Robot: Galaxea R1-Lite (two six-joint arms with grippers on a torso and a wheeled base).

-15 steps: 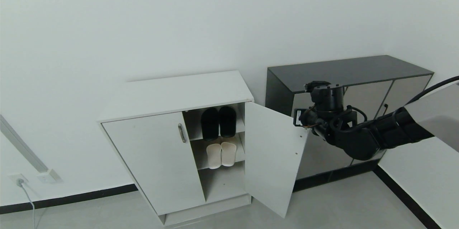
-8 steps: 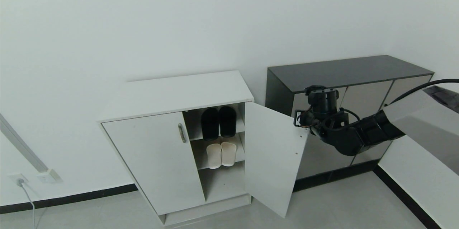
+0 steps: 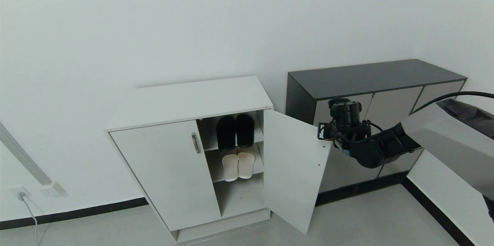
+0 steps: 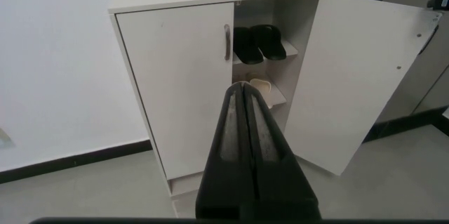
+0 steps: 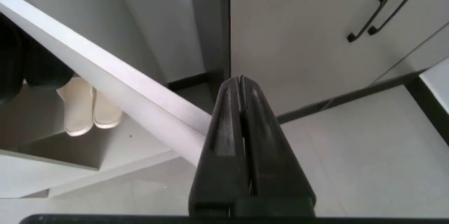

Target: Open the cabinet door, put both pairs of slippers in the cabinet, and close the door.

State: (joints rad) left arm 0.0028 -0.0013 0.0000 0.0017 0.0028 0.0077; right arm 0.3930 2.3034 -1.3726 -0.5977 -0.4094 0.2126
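Over the last second my right arm (image 3: 370,149) has stretched out and dropped a little, with the wrist sinking, while the right jaws have stayed by the upper part of the open door's (image 3: 293,169) free edge, on its outer, right-hand face. The door itself has not swung at all. I take that to mean the arm has only been lining up for the push and the closing has not really begun. Both pairs are already inside, so shutting this door looks like the last step. The right jaws are pressed together with nothing between them. They sit hard up against the door edge, though I cannot tell if they actually touch it. The left jaws are likewise closed and empty, held back on the near side and aimed at the cabinet (image 3: 193,101). The black slippers (image 3: 235,132) lie side by side on the top shelf and the white slippers (image 3: 238,166) on the shelf below, toes toward the far wall. The left door (image 3: 166,172) is closed, its handle (image 3: 196,142) at the inner edge. The white cabinet stands against the wall, just left of a dark sideboard (image 3: 370,76)
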